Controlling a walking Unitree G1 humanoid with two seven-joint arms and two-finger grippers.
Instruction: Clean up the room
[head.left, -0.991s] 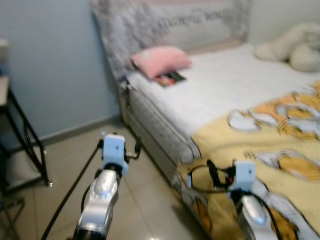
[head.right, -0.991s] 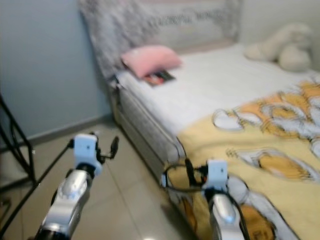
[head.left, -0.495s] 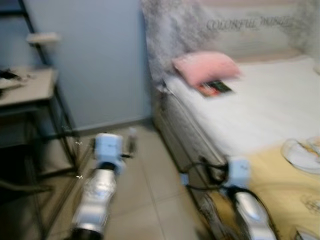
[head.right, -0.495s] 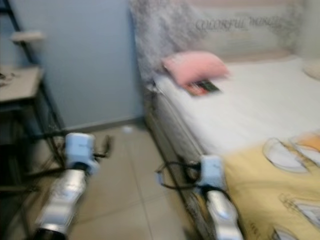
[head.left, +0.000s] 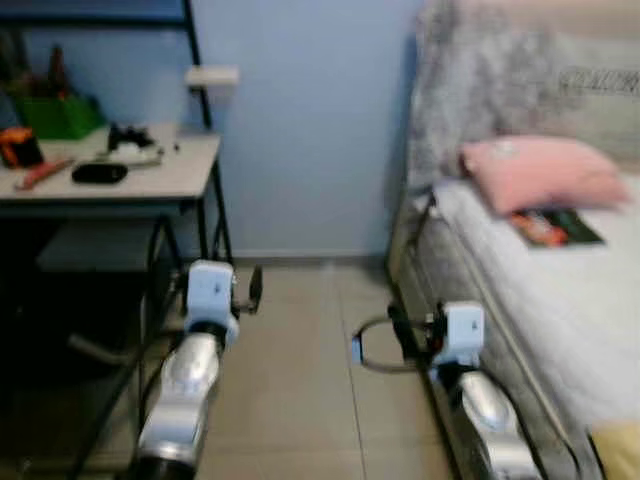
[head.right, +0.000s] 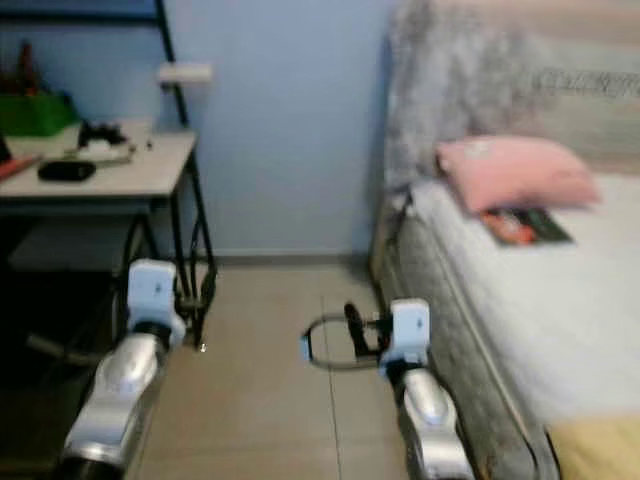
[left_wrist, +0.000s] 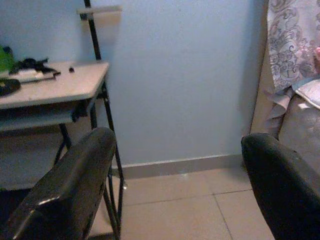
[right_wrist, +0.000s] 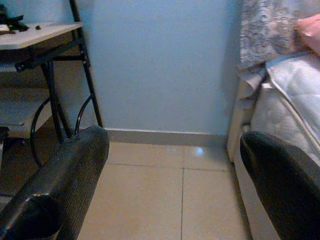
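Both arms reach forward over the tiled floor (head.left: 300, 390) between a desk and a bed. My left gripper (left_wrist: 180, 145) is open, with nothing between its fingers, and points at the blue wall beside the desk (head.left: 150, 180). My right gripper (right_wrist: 175, 145) is also open and holds nothing, close to the bed's side (head.left: 450, 280). On the white mattress lie a pink pillow (head.left: 540, 172) and a book (head.left: 555, 226) just in front of it. The desk carries a green container (head.left: 55, 115), a flat black object (head.left: 98, 173) and some small clutter.
The desk has thin black metal legs (head.left: 215, 225) and a dark space beneath it. A grey patterned cover (head.left: 470, 90) drapes over the headboard. A yellow blanket corner (head.left: 615, 450) shows at the lower right. The floor strip between desk and bed runs to the wall.
The camera has swung left: the bed slid to the right, the plush toy and most of the yellow blanket left the picture, and the desk came in. Both arms keep their pose.
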